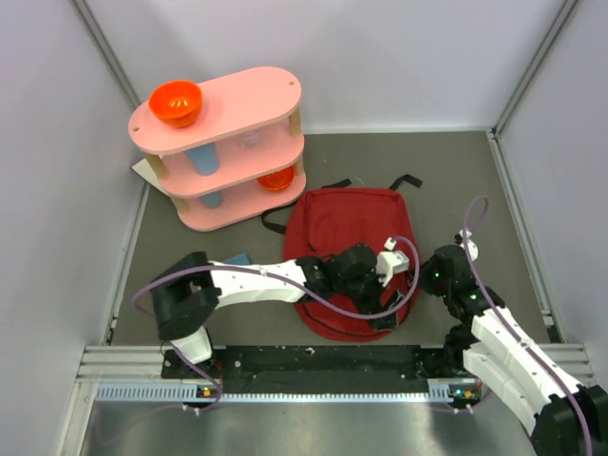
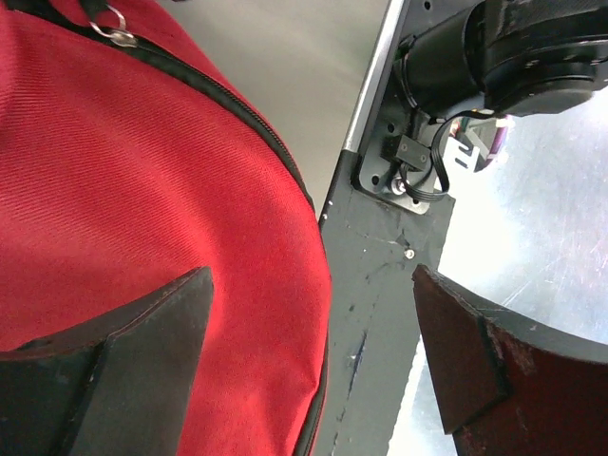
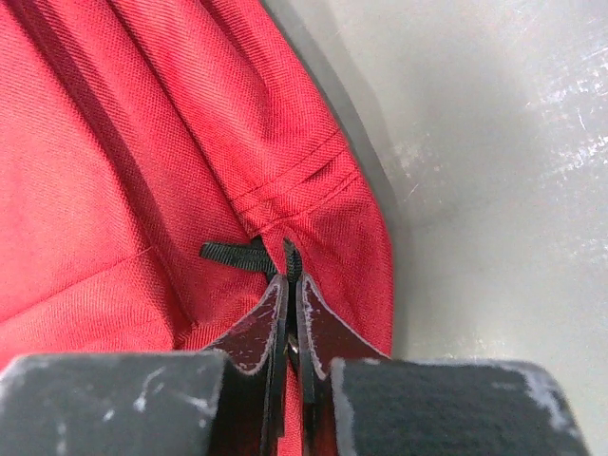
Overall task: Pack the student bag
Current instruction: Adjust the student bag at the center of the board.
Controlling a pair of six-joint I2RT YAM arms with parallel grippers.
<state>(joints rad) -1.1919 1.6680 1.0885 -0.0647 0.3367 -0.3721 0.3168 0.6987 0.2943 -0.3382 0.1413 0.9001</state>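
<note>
The dark red student bag (image 1: 342, 223) lies flat on the grey table, black straps at its far end. My left gripper (image 1: 380, 318) hovers over the bag's near edge. In the left wrist view it (image 2: 312, 275) is open and empty, one finger over the red fabric (image 2: 142, 171), the other over the black rail. A metal zip pull (image 2: 116, 33) shows at the top. My right gripper (image 1: 423, 285) is at the bag's right edge. In the right wrist view it (image 3: 290, 280) is shut on a black webbing tab (image 3: 291, 255) sewn into the bag's seam (image 3: 142, 142).
A pink three-tier shelf (image 1: 223, 142) stands at the back left with an orange bowl (image 1: 176, 103) on top, blue cups and another orange bowl (image 1: 276, 178) inside. A blue object (image 1: 237, 258) lies under the left arm. The black base rail (image 1: 323, 361) runs along the near edge.
</note>
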